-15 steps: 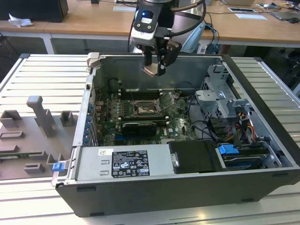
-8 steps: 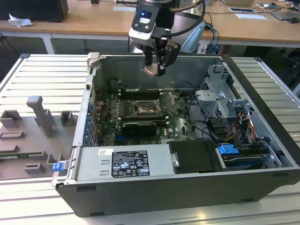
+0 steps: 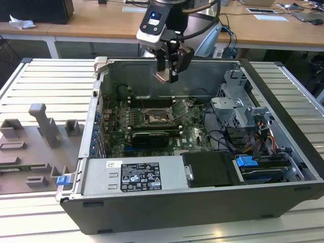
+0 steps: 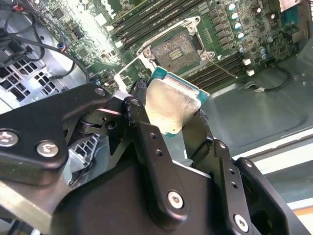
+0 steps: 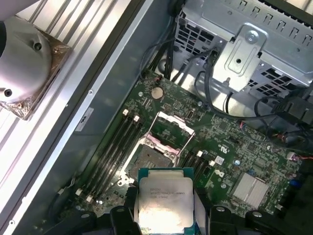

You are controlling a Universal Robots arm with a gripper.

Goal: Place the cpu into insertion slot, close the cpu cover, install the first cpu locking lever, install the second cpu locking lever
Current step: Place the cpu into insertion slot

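One cpu point(image 4: 171, 105) edge behind the tool point(image 4: 168, 117)

The case point(image 3: 152, 217) lies open on top, so the drop to the board point(image 3: 197, 139) is clear air; the gripper point(image 3: 166, 76), fingers point(image 4: 142, 132) pinching the cpu point(image 4: 171, 103), hangs over the board with nothing between it and the uncovered insertion slot point(image 3: 154, 117); the cpu cover point(image 3: 181, 110) stands tilted up at the slot's edge toward the exterior view's right, narrowing that side; low memory slots point(image 5: 113, 147) flank the slot; a drive cage point(image 3: 238, 101) and loose cables point(image 3: 223, 137) crowd the case's end on the exterior view's right; the power supply point(image 3: 134, 174) blocks the case's long edge nearest the exterior camera.
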